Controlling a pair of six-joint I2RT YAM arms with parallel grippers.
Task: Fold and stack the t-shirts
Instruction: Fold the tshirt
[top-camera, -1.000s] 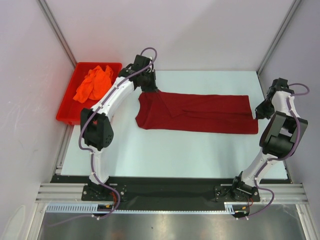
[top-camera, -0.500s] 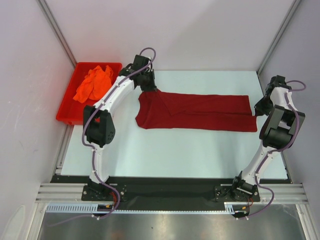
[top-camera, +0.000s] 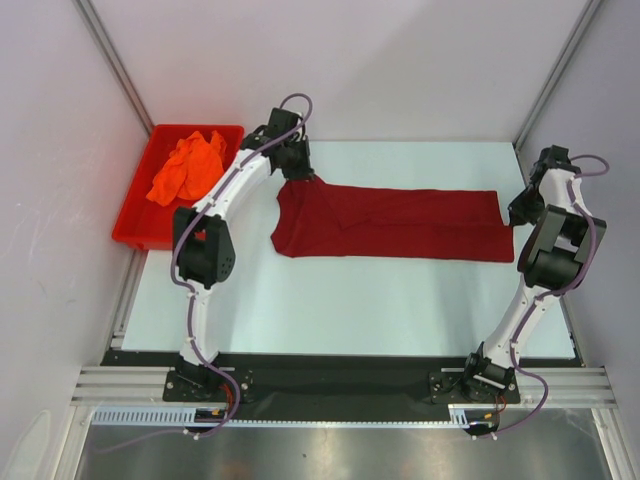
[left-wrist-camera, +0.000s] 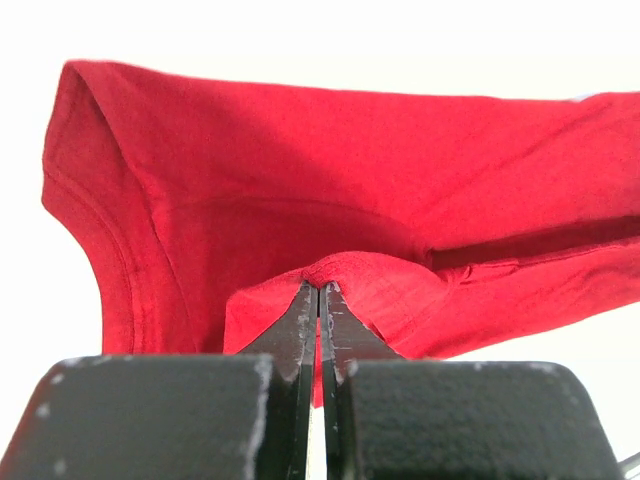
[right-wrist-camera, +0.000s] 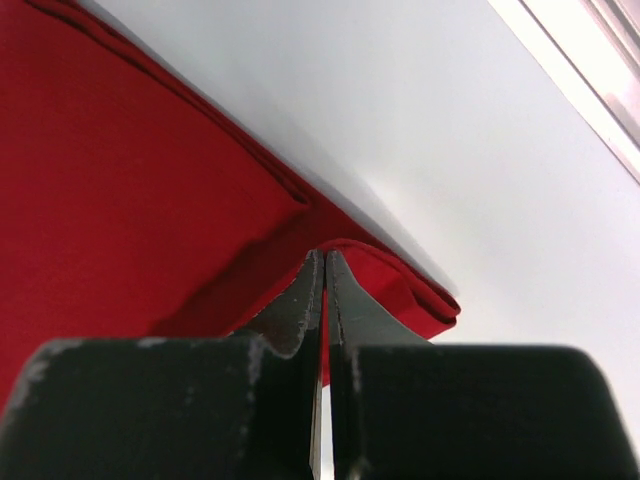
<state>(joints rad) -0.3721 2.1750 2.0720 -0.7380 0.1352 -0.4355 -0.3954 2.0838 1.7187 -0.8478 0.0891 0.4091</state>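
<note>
The dark red (maroon) soft cloth short-sleeved t-shirt (top-camera: 390, 222) lies on the white table (top-camera: 350, 290) as a long, flat band. It runs left to right across the far half of the table, from about a third of the way across to close beside the right edge. The left end effector (top-camera: 296, 172) is at the left end of this band, with its two fingers pressed together on a small raised pinch of maroon fabric. In the left wrist view the left end effector (left-wrist-camera: 318, 288) shows no gap between the fingers, and the cloth rises to a peak at the tips. A stitched hem curves down the left side of the maroon t-shirt (left-wrist-camera: 300, 190) in that view. The right end effector (top-camera: 517, 214) is at the right end of the band, close to the right edge of the table. In the right wrist view the right end effector (right-wrist-camera: 323, 256) is likewise fully closed, gripping a folded edge of the maroon t-shirt (right-wrist-camera: 120, 190) just above the bare table (right-wrist-camera: 450, 130). The bright orange soft cloth t-shirt (top-camera: 188, 165) lies crumpled and unfolded inside the rigid red plastic bin (top-camera: 128, 228). The bin stands at the far left corner of the table, well apart from the maroon t-shirt.
</note>
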